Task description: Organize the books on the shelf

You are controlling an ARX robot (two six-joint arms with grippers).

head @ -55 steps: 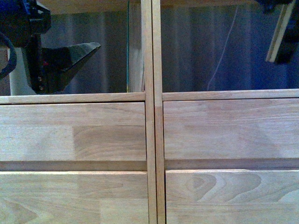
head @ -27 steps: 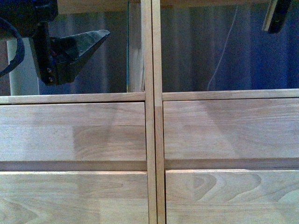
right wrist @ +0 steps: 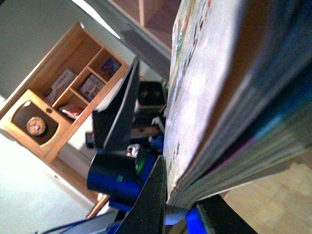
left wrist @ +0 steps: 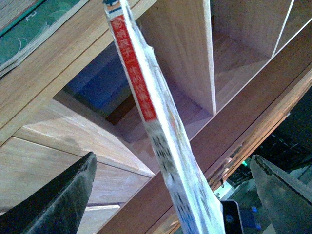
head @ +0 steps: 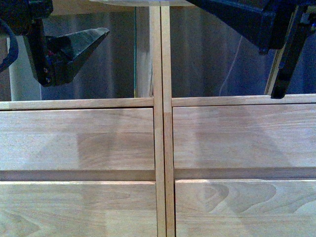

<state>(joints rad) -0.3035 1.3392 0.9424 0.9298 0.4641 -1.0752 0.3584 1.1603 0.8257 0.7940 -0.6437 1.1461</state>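
My right gripper [head: 281, 74] has come down since a moment ago, when only a small bit of it showed at the top right corner. Its fingers squeeze the book [left wrist: 146, 97], up on the right, in front of the open space above the right drawer [head: 242, 138]. My left gripper [head: 96, 39] has hardly moved. Its fingers are spread wide and hold nothing. The book is thin and bendy, with a red strip and a pale shiny cover. Behind it all stands the wooden shelf [head: 163, 148].
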